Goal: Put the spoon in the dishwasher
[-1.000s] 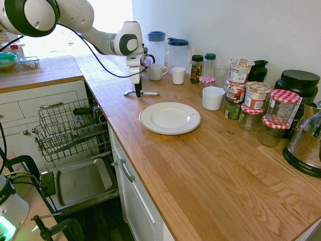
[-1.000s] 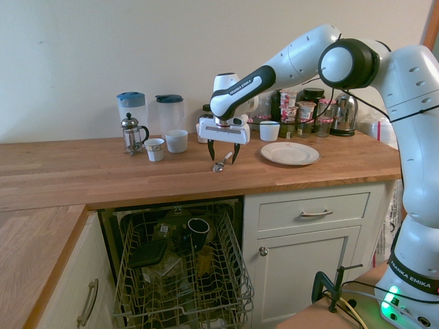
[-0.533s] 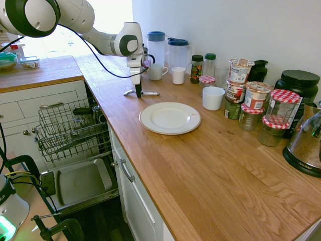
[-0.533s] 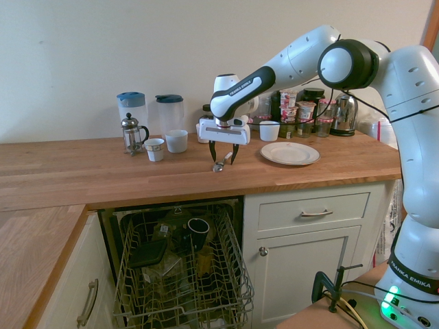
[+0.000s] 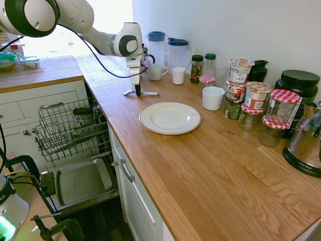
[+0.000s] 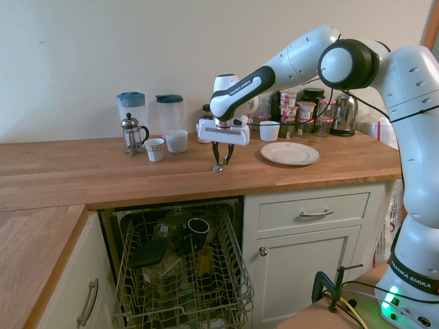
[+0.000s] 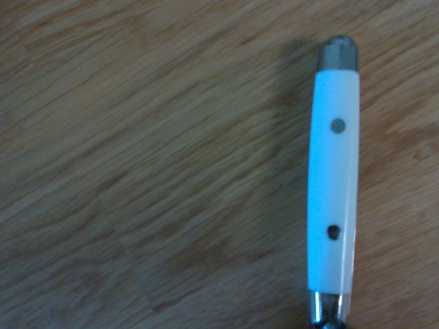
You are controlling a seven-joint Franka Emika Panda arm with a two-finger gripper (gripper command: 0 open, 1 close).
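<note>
The dishwasher (image 6: 182,264) stands open below the worktop (image 5: 200,165), its dark wire rack (image 5: 70,131) pulled out and partly loaded with cups and dark dishes, its flat grey door panel (image 5: 80,182) lying level under it. On the worktop a white plate (image 5: 170,118) sits well apart from the arm's working spot, with jugs, cups and jars ranged along the wall behind.

The gripper (image 6: 220,162) points straight down over the spoon (image 5: 142,93), which lies flat on the wood near the front edge, above the open rack. The jaws are narrowed around the spoon but not clearly pressed home; whether they grasp it yet I cannot tell.

The step in hand looks like the grasp itself. To do it well, the jaws should pinch across the narrow width of the handle, low enough to catch the thin metal without scraping the wood, and finish clenching before any lift, or the spoon may swivel or slip out.

The spoon's long axis runs roughly perpendicular to the wall, bowl toward the front edge. The wrist view shows a white handle (image 7: 333,185) with two rivets, lying flat on the grain.
</note>
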